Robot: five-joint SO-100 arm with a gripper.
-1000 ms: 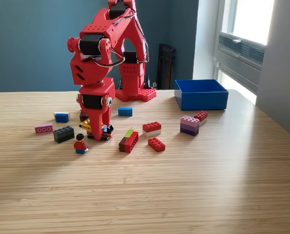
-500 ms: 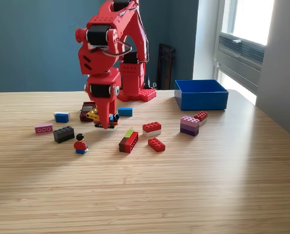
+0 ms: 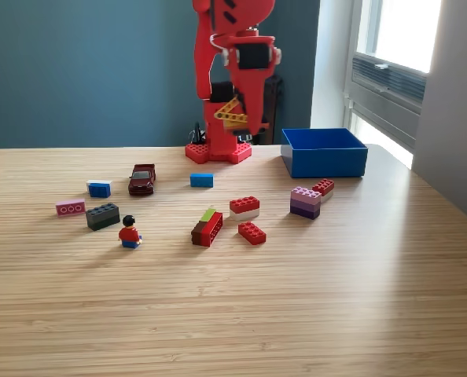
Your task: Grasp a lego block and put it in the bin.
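Note:
In the exterior view my red gripper (image 3: 245, 118) hangs high above the table, in front of the arm's base, shut on a yellow lego piece (image 3: 230, 112) with holes along it. It is to the left of the blue bin (image 3: 323, 152), which stands at the back right. Several lego blocks lie on the table: a red-and-white one (image 3: 244, 206), a red one (image 3: 251, 232), a dark red one with a green top (image 3: 207, 228), and a purple stack (image 3: 305, 201).
At the left lie a pink block (image 3: 70, 207), a black block (image 3: 102, 216), a blue-and-white block (image 3: 99, 188), a dark red toy car (image 3: 141, 179) and a minifigure (image 3: 129, 232). A blue block (image 3: 201, 180) sits near the arm's base (image 3: 218, 151).
The gripper has risen from the table at the left and swung right toward the bin, carrying the yellow piece.

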